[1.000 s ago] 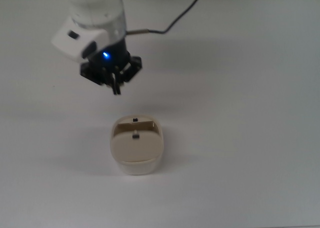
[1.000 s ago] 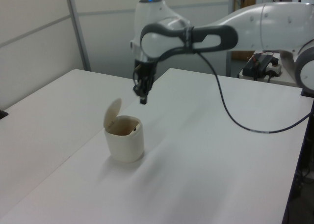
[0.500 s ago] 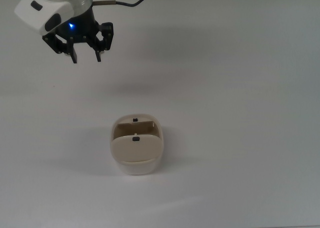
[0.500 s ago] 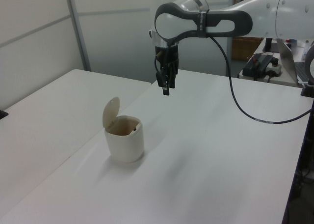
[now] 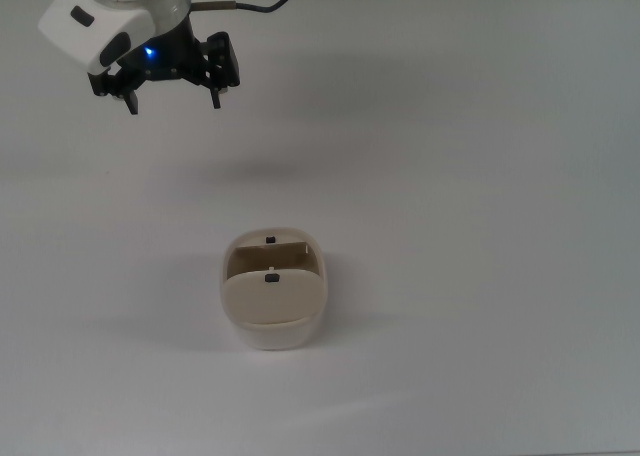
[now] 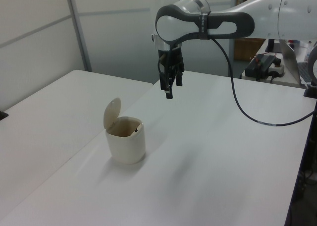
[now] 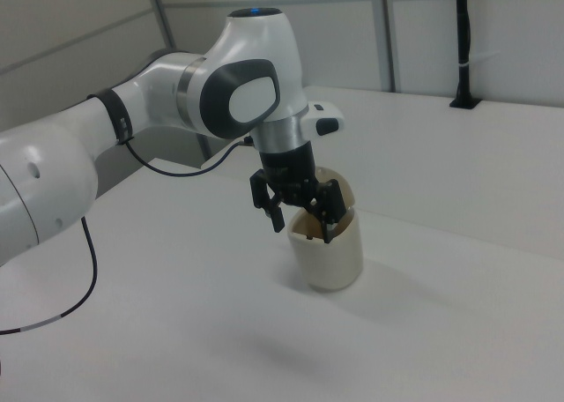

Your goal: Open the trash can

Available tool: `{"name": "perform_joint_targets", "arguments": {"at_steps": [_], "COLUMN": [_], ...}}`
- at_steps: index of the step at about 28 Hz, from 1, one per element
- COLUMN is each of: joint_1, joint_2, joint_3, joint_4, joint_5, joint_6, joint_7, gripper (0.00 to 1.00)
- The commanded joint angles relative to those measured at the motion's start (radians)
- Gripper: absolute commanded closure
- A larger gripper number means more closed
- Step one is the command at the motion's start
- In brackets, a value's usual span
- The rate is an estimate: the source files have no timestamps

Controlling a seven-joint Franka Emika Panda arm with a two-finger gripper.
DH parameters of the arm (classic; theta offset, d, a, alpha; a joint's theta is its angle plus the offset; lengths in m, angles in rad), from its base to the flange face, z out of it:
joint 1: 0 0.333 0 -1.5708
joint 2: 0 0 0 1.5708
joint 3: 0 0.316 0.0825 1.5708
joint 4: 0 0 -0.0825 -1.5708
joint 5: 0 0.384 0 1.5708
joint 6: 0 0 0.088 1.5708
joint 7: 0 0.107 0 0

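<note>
The small cream-white plastic trash can (image 5: 273,294) (image 6: 126,139) (image 7: 331,248) with rounded sides stands on the smooth white surface (image 5: 480,226), its flat beige lid (image 6: 112,112) tipped upright. The black jaws (image 5: 173,101) (image 6: 169,88) (image 7: 302,221) of the glossy white arm hang in the air, spread open and empty, well apart from it toward the top view's upper left.

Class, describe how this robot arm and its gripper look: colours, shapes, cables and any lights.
The arm has glossy white rounded shells with dark grey joint covers. Its gripper is black with two thin jaws, and a small blue light glows beside it. A black cable trails loosely from the wrist.
</note>
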Motion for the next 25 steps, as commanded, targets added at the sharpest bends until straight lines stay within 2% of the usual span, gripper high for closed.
{"name": "perform_joint_targets", "arguments": {"at_steps": [1,25], "joint_1": [0.012,0.010], "joint_2": [-0.018,-0.018], "joint_3": [-0.010,-0.010], "joint_4": [-0.018,-0.018], "joint_5": [-0.013,-0.009], "joint_6": [-0.019,-0.033], "joint_7": [-0.015,-0.020], "gripper": [0.00,0.00]}}
